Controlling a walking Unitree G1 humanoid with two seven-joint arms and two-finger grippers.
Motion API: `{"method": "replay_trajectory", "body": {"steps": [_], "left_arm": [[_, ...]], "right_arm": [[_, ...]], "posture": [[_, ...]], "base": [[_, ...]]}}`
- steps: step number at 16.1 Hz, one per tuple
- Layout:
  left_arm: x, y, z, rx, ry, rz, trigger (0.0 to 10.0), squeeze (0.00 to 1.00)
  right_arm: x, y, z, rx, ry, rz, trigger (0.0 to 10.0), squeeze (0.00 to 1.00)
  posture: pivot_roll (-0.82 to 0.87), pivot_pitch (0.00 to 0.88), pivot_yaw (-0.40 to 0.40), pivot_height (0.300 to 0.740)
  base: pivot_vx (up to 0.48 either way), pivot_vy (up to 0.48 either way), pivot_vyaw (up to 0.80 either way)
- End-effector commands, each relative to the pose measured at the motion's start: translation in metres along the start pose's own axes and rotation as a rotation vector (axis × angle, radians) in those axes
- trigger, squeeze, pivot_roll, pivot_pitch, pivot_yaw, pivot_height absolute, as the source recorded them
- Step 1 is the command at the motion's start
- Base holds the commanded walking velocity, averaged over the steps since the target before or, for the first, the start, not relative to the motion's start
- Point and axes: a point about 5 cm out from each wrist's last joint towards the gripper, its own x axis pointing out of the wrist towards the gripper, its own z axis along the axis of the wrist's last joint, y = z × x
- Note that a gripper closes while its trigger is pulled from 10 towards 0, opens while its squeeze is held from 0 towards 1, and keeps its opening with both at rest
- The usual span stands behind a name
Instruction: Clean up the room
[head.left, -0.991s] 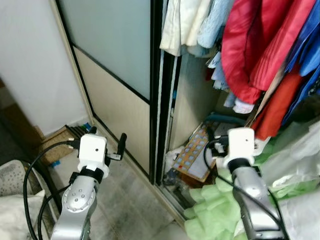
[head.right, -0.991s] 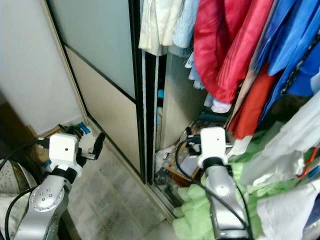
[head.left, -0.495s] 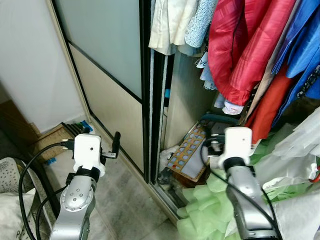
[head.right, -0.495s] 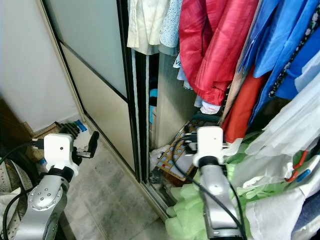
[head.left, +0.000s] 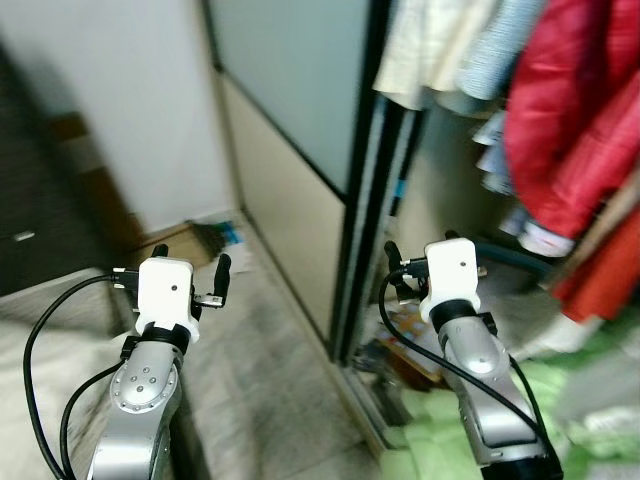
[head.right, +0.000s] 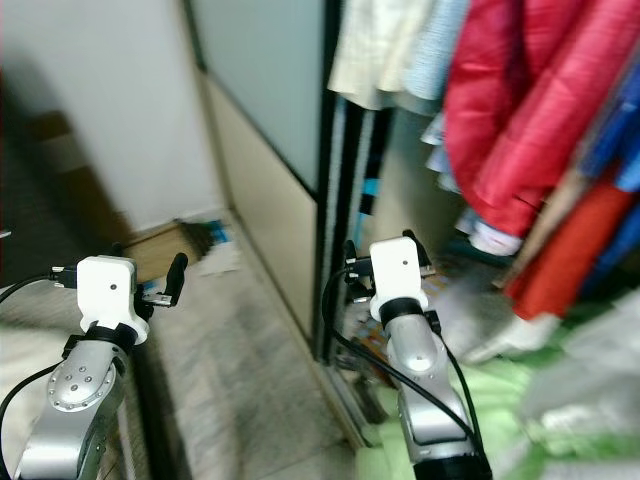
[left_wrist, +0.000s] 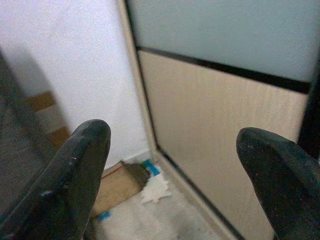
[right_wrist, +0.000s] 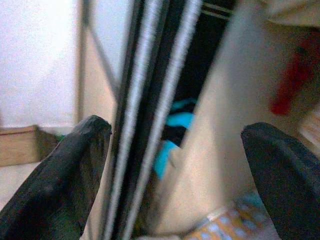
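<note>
Frosted glass over a beige lower panel makes up the sliding wardrobe door (head.left: 290, 150), which fills the upper centre of the left eye view. To its right, the open wardrobe shows hanging garments, among them a red jacket (head.left: 575, 130) at the upper right. Green fabric (head.left: 450, 440) lies heaped at the lower right, with a patterned flat item (head.left: 415, 335) on the wardrobe floor just behind the right arm. A flattened cardboard piece (left_wrist: 117, 187) and scraps of litter lie on the tiled floor (head.left: 265, 390) in the corner, at centre left of the frame.

The left claw (head.left: 190, 275) is held at lower left, fingers spread and empty, aimed at the corner litter. The right claw (head.left: 418, 262) sits at centre right beside the black door track (right_wrist: 150, 115), fingers likewise apart and holding nothing.

Risks, as judged:
- The head views are blurred, which suggests camera motion; a reach started now could miss its target.
- The right claw is close to the door edge and could strike or snag it.
- The cables looping off both wrists could catch on loose fabric.

Compared with half a second ago, the whole view has swung toward the left: more wall and corner floor appear, and less of the hanging clothing. Both arms hold much the same raised pose.
</note>
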Motion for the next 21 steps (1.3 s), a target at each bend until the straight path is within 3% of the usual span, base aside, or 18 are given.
{"method": "replay_trajectory", "body": {"steps": [1,8,21], "left_arm": [[-0.002,-0.001,-0.001,0.005,0.004,0.01,10.0,0.0],[-0.003,-0.015,-0.011,-0.018,0.032,-0.012,10.0,0.0],[0.004,-0.019,-0.01,-0.019,0.0,-0.012,10.0,0.0]], "right_arm": [[0.001,-0.001,0.003,-0.004,-0.013,0.004,10.0,0.0],[0.001,0.003,-0.003,-0.002,0.002,0.017,10.0,0.0],[0.005,0.009,-0.004,-0.021,-0.023,0.057,10.0,0.0]], "posture": [[0.02,0.066,-0.03,0.74],[0.0,0.002,-0.022,0.74],[0.0,0.0,-0.029,0.74]], "base": [[0.0,0.0,0.8],[0.0,0.0,0.8],[0.0,0.0,0.8]]}}
